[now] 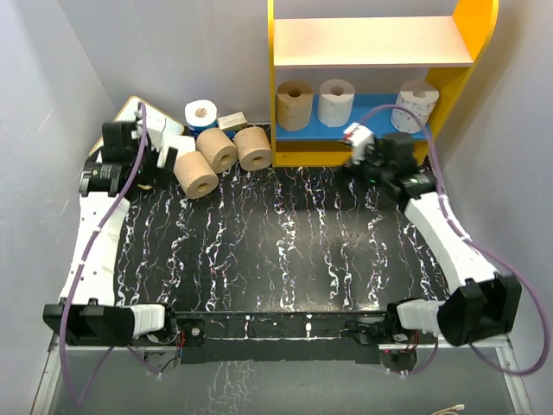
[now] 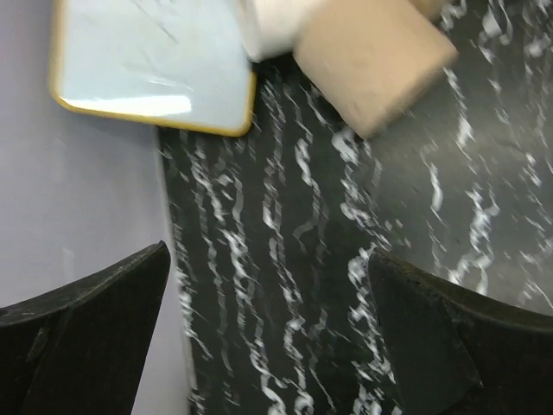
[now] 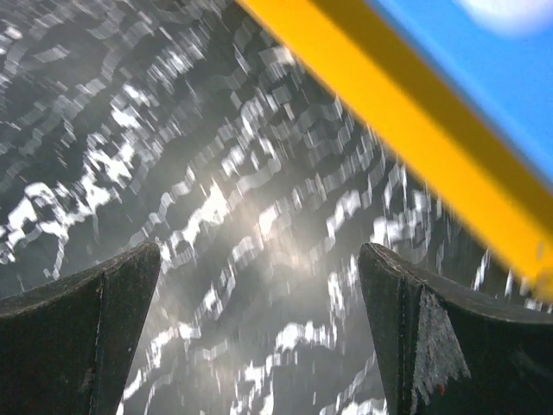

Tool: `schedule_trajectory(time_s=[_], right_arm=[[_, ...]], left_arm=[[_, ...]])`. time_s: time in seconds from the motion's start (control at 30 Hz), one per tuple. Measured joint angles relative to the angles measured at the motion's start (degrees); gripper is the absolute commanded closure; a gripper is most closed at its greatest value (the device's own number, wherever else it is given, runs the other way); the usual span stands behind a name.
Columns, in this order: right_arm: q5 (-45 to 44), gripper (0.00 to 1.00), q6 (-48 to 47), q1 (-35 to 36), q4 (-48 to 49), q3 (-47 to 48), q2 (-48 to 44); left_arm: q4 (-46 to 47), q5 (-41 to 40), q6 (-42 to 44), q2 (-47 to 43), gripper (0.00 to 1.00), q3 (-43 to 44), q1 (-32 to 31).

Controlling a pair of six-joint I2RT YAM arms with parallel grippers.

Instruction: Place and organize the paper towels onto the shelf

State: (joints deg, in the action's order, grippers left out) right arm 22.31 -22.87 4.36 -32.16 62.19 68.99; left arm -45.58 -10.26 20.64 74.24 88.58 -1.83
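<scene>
A black marbled table [image 1: 285,251] holds the shelf [image 1: 371,41] far right, three paper towels [image 1: 336,101] on its blue board [image 1: 314,123], more rolls [image 1: 217,149] far left. Left gripper [image 2: 268,285] and right gripper [image 3: 259,277] both gape empty.

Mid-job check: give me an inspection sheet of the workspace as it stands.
Surface: black white-veined table.
Job's things: shelf has a tan roll, plain white roll and patterned roll on its blue lower board; nothing seen on the upper board. On the table at left: three tan rolls, a blue-wrapped roll, a white roll.
Clutter: writing board, small box.
Grippers: left gripper and right gripper open, holding nothing.
Cables: purple cables along both arms.
Surroundings: pale walls.
</scene>
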Motion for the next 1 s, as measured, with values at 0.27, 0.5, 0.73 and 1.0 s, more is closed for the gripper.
schedule_trajectory(time_s=[0.27,0.5,0.73,1.0], right_arm=[[-21.55,0.01,-9.73,29.35,7.52,14.60,17.31],[-32.98,0.03,-18.97,38.01,17.29,23.17,35.56],[-36.83,0.08,-22.97,36.70,24.26,37.29,52.28],[-38.18,0.07,-25.73,36.48,26.27,45.66,63.60]], left_arm=[[-1.81,2.29,-11.67,-14.53,0.02,-16.76,10.97],[-4.48,-1.60,-19.61,-16.57,0.02,-16.74,16.85],[-5.68,0.83,-21.94,-20.94,0.02,-24.15,22.12],[-4.59,1.29,-23.23,-23.82,0.02,-25.90,26.23]])
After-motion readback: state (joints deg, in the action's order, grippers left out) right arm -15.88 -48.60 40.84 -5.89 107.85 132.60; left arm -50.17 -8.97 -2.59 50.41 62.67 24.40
